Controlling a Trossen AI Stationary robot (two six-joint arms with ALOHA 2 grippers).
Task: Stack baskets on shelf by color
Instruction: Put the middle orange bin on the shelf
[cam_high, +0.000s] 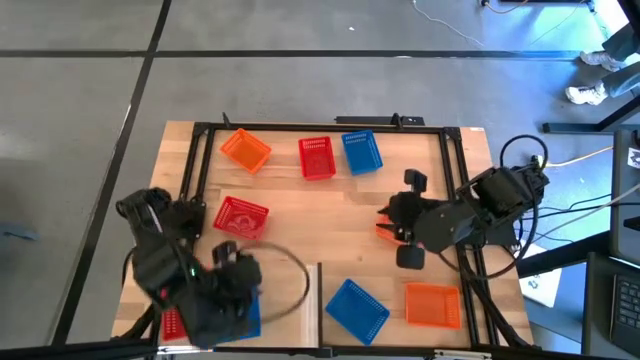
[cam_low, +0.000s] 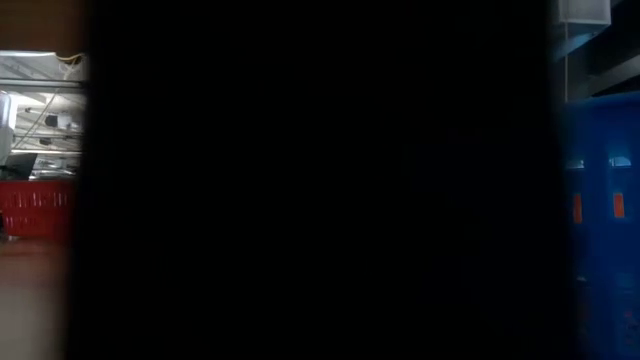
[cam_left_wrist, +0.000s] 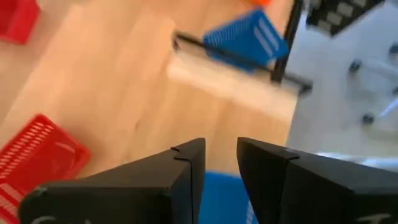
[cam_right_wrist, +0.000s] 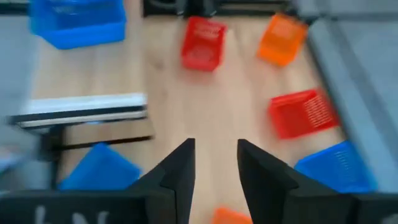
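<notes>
The tabletop (cam_high: 330, 215) held scattered mesh baskets: an orange basket (cam_high: 245, 150), a red basket (cam_high: 316, 157) and a blue basket (cam_high: 361, 152) along the far edge, open wood between. The left gripper (cam_left_wrist: 219, 163), narrowly parted, hovered over a blue basket's edge (cam_left_wrist: 221, 199). The right gripper (cam_right_wrist: 214, 163), parted similarly, held nothing.

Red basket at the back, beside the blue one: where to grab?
Grip the rim of one long wall of the red basket, coming straight down, one finger inside, one outside. It sits open side up, so the thin wall is exposed; the wall away from the blue basket likely has more room.
</notes>
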